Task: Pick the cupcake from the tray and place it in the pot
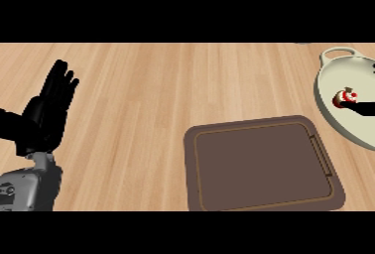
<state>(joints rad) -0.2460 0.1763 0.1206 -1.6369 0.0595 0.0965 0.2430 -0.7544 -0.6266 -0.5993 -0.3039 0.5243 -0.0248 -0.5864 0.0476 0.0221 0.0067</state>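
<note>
Fingers of the left hand (pixel 45 116) stand straight and spread at the view's left edge, resting open over the bare worktop (pixel 161 84) and holding nothing. Pale wood grain runs across that worktop in long, smooth streaks. Right of centre lies a cutting board, a dark brown rounded rectangle with a thin raised lip and a slim handle slot along its right side; its flat matt bed carries nothing. At the far right sits the tray (pixel 330 92), cream-white and glossy, oval in outline with a small loop handle at its upper end. Inside it is the cupcake (pixel 344 96), a small red and white lump, with the black fingers of the right hand (pixel 363 107) touching it from the right edge; whether they grip it yet I cannot tell. The picking step looks under way. To finish it well, the fingers should close around the cupcake before lifting, then rise straight up so the soft cake stays upright and clear of the curved wall.
</note>
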